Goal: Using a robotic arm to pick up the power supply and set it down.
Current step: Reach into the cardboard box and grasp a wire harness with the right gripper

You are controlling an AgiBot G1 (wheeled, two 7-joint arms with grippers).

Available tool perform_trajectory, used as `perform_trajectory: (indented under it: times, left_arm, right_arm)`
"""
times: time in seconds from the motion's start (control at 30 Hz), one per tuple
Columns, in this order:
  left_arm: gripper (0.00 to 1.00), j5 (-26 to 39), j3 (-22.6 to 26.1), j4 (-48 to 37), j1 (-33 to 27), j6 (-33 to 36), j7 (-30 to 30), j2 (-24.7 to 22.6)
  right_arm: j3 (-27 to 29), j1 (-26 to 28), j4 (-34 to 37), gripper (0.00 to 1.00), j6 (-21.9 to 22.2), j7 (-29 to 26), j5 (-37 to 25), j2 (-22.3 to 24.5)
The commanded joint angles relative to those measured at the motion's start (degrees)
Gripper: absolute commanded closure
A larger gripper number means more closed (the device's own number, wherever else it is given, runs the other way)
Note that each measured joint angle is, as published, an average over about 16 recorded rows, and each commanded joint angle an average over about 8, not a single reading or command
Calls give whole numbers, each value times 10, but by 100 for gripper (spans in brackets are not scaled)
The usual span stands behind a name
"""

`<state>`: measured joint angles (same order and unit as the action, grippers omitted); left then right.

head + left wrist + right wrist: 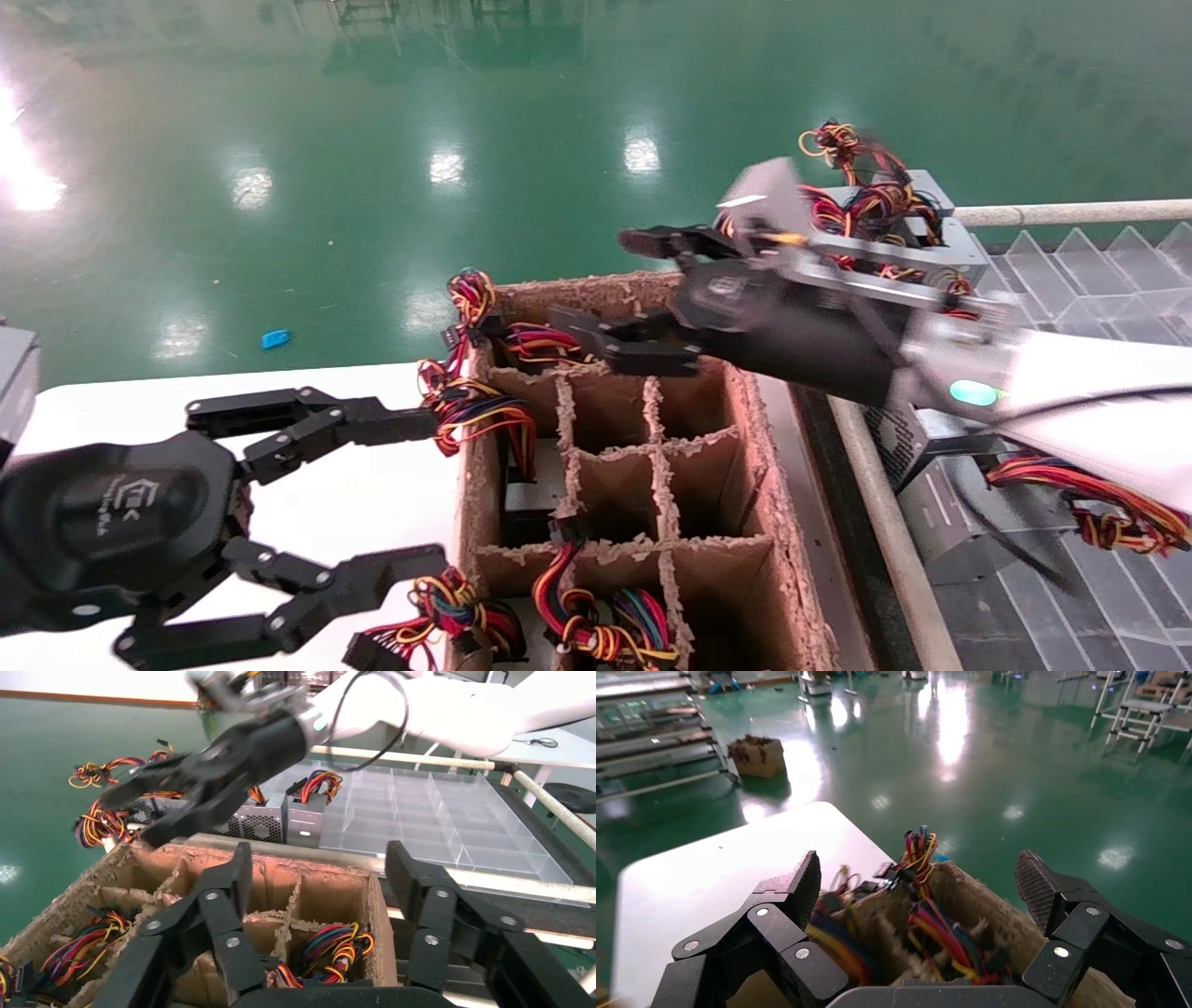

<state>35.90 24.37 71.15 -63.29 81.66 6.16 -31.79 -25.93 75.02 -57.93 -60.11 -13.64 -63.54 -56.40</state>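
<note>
Floor (372, 121): glossy green surface filling the background of the head view, with bright light reflections.

White table (354, 494): pale top on the robot's left, bearing the cardboard box at its right edge.

Clear tray (436, 811): transparent divided tray on the robot's right, bordered by a pale rail (885, 522); several grey power supplies stand at its far end and along its left side.

Cardboard divider box (745, 410): brown, rough-edged, split into cells; the middle cells appear vacant, while the cells nearest the robot and the far-left corner hold bundles of red, yellow, orange and black wires.

Right arm (1099, 410): glossy white shell reaching from the right across the tray toward the box's far edge.

Right gripper (643, 294): black multi-link fingers spread wide apart, holding nothing, poised above the far cells of the box; the right wrist view shows wires and the box rim between its fingers (786, 888).

Left gripper (410, 494): black, with a white logo, fingers spread apart and holding nothing, high over the white table just beside the box's left wall.

Power supply (885, 224): grey sheet-metal box with a tangle of coloured wires on top, at the far end of the tray, behind the right gripper's wrist and not gripped.

Other power supplies (263, 820): perforated grey boxes standing side by side in the tray beyond the box's right wall.

Blue scrap (276, 338): small object on the floor beyond the table.
</note>
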Motion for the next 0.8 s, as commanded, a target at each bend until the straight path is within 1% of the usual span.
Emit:
perform_trajectory:
  times: [0.03,0.2,0.4,0.43,0.47,0.67,0.7,0.73,0.8]
  left_arm:
    - [100,0,0,0,0,0,0,0]
    - [100,0,0,0,0,0,0,0]
    - [100,0,0,0,0,0,0,0]
    - [100,0,0,0,0,0,0,0]
    - [100,0,0,0,0,0,0,0]
    - [100,0,0,0,0,0,0,0]
    - [100,0,0,0,0,0,0,0]
    - [100,0,0,0,0,0,0,0]
    - [100,0,0,0,0,0,0,0]
  right_arm:
    - [-14,18,33,0,13,3,-17,-35]
    - [-27,45,129,0,26,50,-31,-107]
    - [-32,70,221,0,48,109,-41,-170]
    - [-33,73,233,3,52,117,-42,-179]
    - [-33,76,244,11,55,123,-42,-186]
    - [-43,85,287,85,70,155,-32,-211]
    - [-46,85,290,94,74,159,-29,-212]
    - [-49,85,292,99,79,163,-24,-214]
    - [-55,84,295,100,88,169,-15,-215]
